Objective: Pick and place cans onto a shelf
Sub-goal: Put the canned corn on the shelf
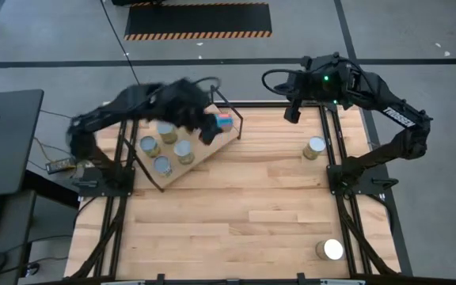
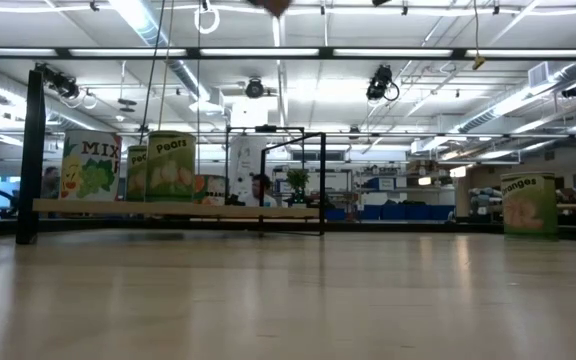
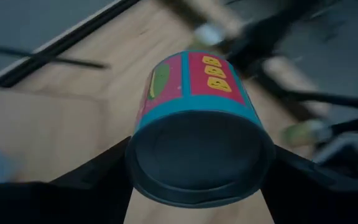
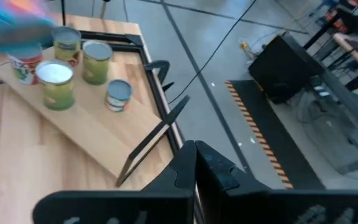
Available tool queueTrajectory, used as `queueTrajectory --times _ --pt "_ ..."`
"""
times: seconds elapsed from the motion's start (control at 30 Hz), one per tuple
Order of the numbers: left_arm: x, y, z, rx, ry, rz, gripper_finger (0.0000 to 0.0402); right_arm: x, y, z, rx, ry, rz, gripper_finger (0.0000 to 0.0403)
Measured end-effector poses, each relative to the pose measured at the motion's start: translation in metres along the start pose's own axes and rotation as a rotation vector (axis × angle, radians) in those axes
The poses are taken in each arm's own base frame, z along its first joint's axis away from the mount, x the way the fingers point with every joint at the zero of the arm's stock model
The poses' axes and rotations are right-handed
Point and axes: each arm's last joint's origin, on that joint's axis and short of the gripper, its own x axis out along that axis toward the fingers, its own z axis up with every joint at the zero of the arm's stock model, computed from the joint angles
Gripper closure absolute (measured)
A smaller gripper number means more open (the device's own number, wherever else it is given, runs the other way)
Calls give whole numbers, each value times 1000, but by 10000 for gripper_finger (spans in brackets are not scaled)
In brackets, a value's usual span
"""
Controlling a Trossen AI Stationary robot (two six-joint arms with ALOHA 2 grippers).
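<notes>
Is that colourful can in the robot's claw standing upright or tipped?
Tipped: the can lies sideways between the left gripper's fingers, dark end facing its wrist camera.

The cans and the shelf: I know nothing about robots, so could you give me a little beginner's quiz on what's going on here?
1. True or false: the left gripper holds a red-and-teal can above the shelf.
2. In the high view, how many cans stand on the bare tabletop, off the shelf? A none, B two, C five.
3. Is the right gripper, at the table's far edge, open or shut?

Key: 1 true. 2 B: one can nearer the right arm's base, another at the near right corner. 3 shut, holding nothing.
</notes>
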Motion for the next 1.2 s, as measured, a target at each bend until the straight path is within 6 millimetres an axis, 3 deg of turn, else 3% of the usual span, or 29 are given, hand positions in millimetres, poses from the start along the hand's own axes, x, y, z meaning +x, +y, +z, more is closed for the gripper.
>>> queueTrajectory --times 0.13,0.27,0.53,0.83,1.2 --pt "26 24 15 82 171 123 112 1 -2 -4 37 38 7 391" --pt "47 47 11 133 367 247 112 3 -2 -7 127 73 9 391" --pt "103 78 6 144 543 350 111 10 -1 -7 245 88 4 391" --pt "158 108 -17 105 739 416 111 31 3 -7 287 137 8 391" --pt "193 127 -50 153 803 464 111 44 7 -7 317 166 35 391"
